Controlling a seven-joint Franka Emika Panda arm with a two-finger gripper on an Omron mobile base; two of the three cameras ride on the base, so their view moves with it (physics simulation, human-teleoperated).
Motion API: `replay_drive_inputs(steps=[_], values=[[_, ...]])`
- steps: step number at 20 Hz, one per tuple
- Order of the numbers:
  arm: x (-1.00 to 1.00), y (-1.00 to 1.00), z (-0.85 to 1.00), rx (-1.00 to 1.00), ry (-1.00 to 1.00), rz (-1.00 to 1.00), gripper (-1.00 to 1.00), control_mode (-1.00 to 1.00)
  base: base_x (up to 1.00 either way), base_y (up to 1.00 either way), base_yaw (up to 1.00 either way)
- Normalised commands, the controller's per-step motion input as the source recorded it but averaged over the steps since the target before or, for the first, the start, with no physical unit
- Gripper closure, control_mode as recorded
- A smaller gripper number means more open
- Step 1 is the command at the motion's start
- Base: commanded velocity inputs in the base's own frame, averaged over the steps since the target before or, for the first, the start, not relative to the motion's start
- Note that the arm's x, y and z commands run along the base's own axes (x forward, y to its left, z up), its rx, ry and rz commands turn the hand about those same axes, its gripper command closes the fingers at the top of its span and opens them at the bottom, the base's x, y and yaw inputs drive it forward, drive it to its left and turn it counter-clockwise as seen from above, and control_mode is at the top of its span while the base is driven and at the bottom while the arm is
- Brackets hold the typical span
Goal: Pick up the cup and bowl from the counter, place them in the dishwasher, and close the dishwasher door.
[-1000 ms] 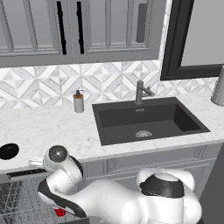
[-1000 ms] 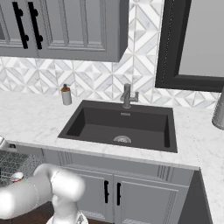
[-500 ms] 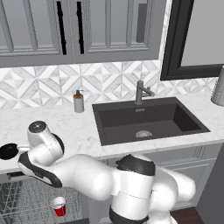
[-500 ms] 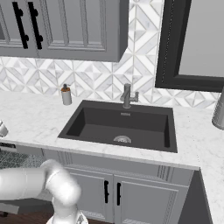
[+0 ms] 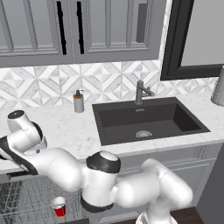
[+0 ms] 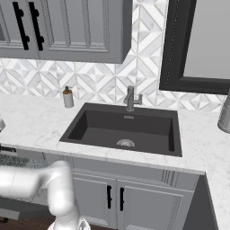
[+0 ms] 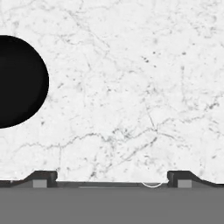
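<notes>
Soap bottle (image 5: 78,102) beside sink (image 5: 148,120)

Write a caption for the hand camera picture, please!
Open claw hovering over the white marble counter, with the black bowl off to one side.

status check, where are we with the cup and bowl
Gripper open, empty, over counter. Cup in dishwasher rack. Bowl on counter, off to one side. Nothing blocking.
</notes>
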Motion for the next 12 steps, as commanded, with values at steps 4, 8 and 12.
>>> replay_drive_inputs(steps=[4,8,12], values=[[0.35,0.24,-0.01,0.0,0.01,0.07,-1.0,-1.0,0.0,0.0,0.0],[0.08,0.16,-0.02,0.01,0.0,0.09,-1.0,-1.0,0.0,0.0,0.0],[0.0,0.06,-0.15,0.08,0.0,0.07,-1.0,-1.0,0.0,0.0,0.0]])
